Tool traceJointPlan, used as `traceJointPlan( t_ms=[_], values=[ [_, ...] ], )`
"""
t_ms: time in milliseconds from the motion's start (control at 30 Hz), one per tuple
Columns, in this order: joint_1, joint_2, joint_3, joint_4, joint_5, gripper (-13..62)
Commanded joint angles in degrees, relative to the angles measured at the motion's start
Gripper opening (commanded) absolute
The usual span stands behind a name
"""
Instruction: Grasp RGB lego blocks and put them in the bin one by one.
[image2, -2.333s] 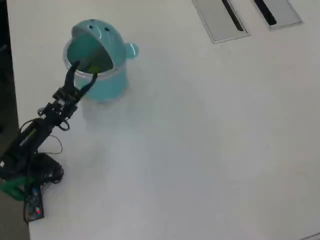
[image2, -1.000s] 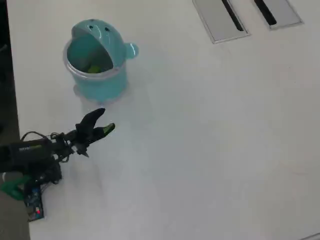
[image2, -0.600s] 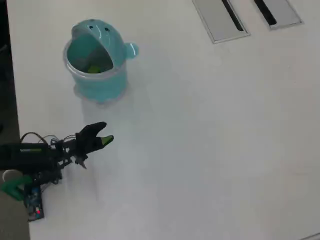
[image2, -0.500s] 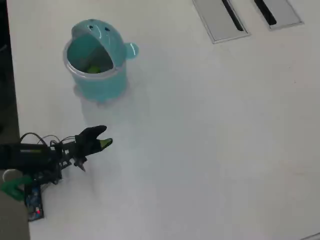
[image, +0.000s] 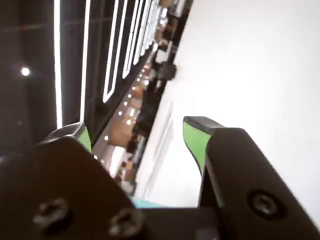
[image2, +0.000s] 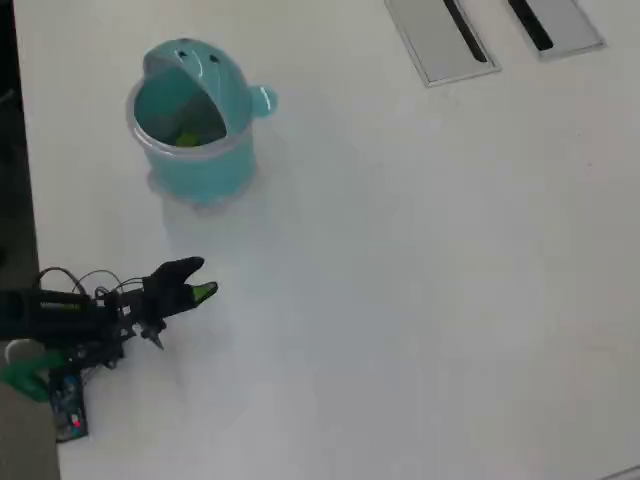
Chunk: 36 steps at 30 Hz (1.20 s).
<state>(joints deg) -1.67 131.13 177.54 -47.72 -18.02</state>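
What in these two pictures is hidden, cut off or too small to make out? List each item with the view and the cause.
- Bin contents, overhead view: only a lime green patch shows; its lid and wall hide the rest, so red or blue blocks cannot be confirmed.
- Gripper, overhead view: too small to judge the jaws; the wrist view shows a gap with nothing in it.
- Grey panels, overhead view: cut off by the top edge.

White table (image2: 420, 260) — teal bin (image2: 195, 165) upper left, grey panels (image2: 440, 40) top edge.
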Motion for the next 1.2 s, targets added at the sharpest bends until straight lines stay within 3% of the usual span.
traceJointPlan(
  t_ms=[0, 1167],
  values=[
    [0.5, 3.6, 4.1, -4.1, 0.1, 35.6],
    [1.8, 3.0, 4.2, 31.8, 12.1, 35.6]
  ],
)
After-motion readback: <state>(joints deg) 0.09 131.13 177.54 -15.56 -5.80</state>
